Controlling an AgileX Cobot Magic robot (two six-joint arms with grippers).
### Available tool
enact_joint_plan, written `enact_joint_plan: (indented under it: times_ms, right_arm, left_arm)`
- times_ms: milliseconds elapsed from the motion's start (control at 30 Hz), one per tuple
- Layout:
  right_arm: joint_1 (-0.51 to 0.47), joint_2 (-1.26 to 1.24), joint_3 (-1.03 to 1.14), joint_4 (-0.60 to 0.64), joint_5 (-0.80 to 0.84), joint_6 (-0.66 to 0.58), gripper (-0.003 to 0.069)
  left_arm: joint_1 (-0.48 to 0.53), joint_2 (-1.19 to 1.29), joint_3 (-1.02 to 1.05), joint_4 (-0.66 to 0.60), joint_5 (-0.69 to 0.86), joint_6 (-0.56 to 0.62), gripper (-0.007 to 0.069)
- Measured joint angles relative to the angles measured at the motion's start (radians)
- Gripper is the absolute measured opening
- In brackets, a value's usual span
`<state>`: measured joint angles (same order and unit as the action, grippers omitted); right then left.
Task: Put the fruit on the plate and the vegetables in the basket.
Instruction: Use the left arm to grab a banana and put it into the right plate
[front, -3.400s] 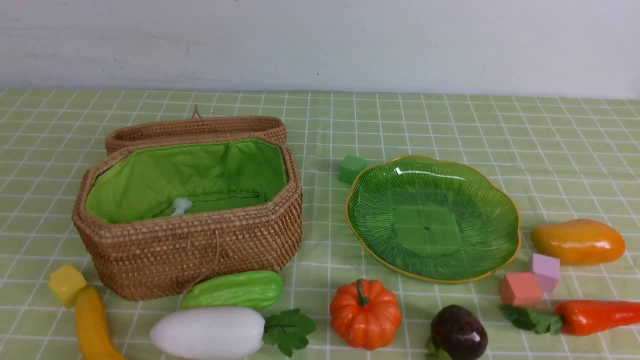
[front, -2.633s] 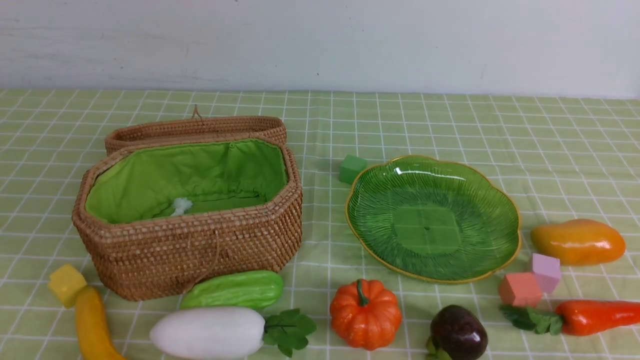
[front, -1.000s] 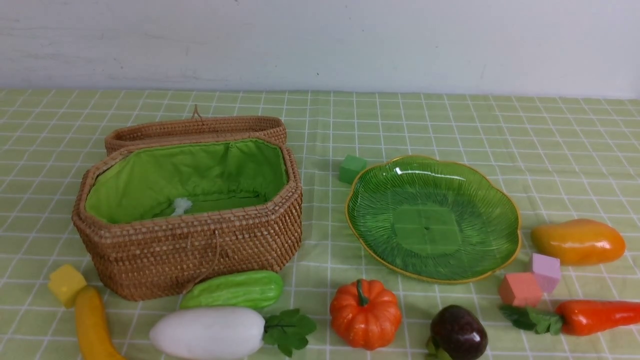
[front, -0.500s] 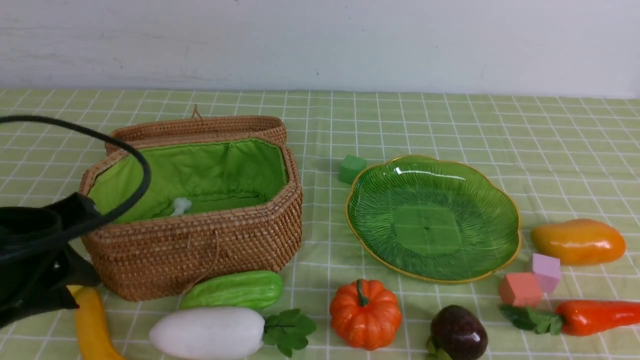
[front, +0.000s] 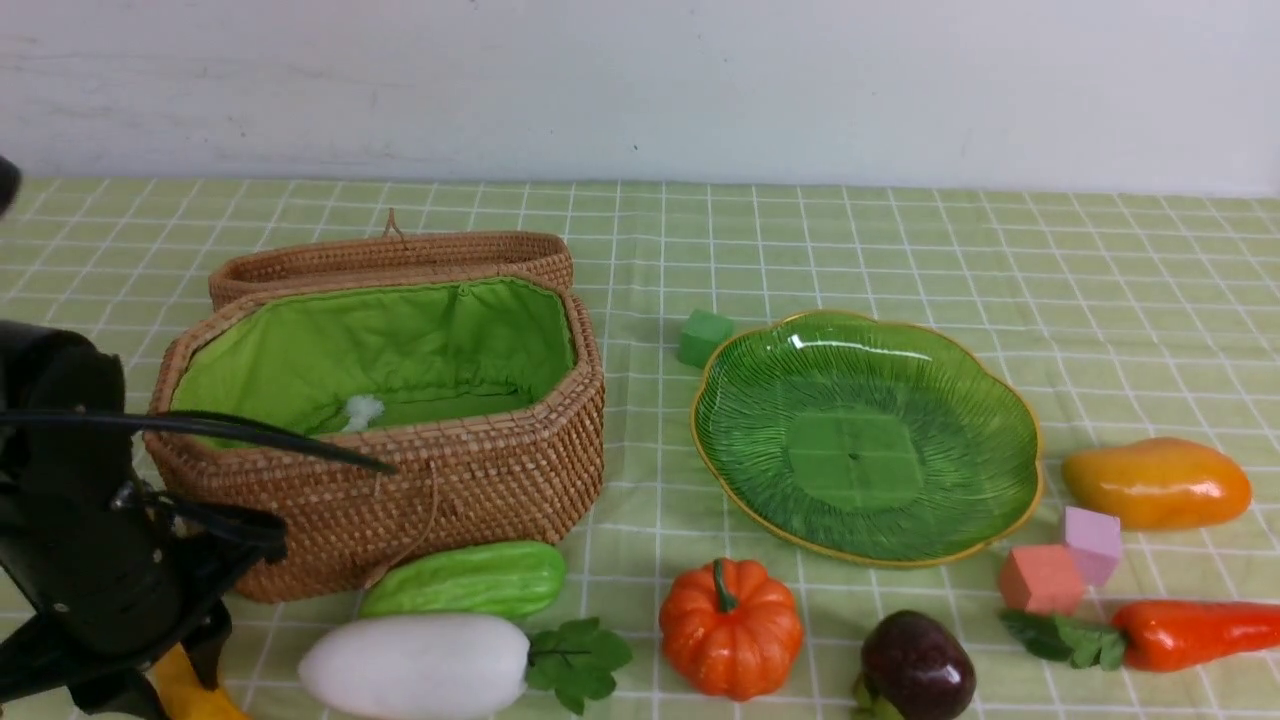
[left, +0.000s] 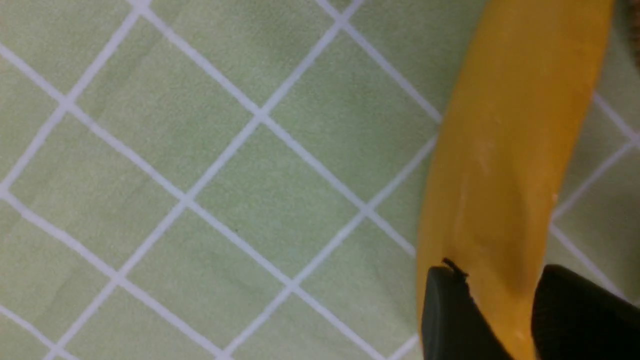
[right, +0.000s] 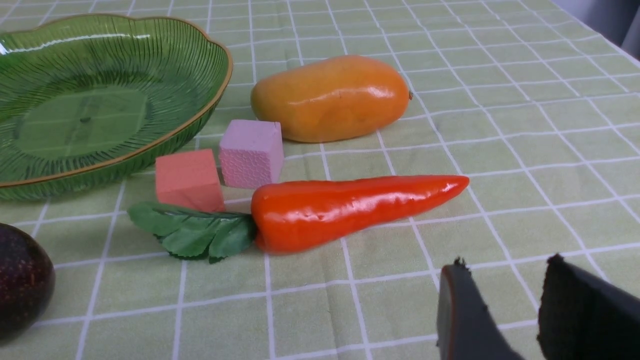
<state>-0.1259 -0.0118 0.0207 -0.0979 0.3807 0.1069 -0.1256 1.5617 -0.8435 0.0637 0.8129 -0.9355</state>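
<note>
We are hovering the left gripper (left: 500, 272), slightly parted and empty, over the long yellow toy banana (left: 510, 125) on the worktop at the front view's lower left, aligning to straddle it. The right gripper (right: 500, 270), likewise parted and empty, is idling near the glossy orange-red carrot (right: 350, 207).

No writing, label, brand or number can be read anywhere.

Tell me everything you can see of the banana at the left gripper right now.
The banana is long, slightly curved, smooth yellow-orange, plastic-looking, with faint pale scuffs. It lies flat on the checked tablecloth near the front left corner of the basket. The left arm hides most of it in the front view. The left gripper straddles it, jaws apart; contact cannot be told.
</note>
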Motion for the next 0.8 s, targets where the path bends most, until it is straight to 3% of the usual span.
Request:
enact_joint_plan:
  times_ms: [133, 500, 600, 800]
  right_arm:
    - [0.000, 0.000, 0.000, 0.000, 0.000, 0.000, 0.0242]
    - [0.000, 0.000, 0.000, 0.000, 0.000, 0.000, 0.0242]
    - [0.000, 0.000, 0.000, 0.000, 0.000, 0.000, 0.0242]
    - [0.000, 0.000, 0.000, 0.000, 0.000, 0.000, 0.0242]
  left_arm:
    - [0.000, 0.028, -0.017, 0.001, 0.000, 0.006, 0.0261]
    - [0.000, 0.048, -0.014, 0.013, -0.038, 0.092, 0.0437]
    - [0.000, 0.048, -0.014, 0.013, -0.050, 0.102, 0.0426]
    - [0.000, 0.048, -0.014, 0.011, -0.048, 0.120, 0.0316]
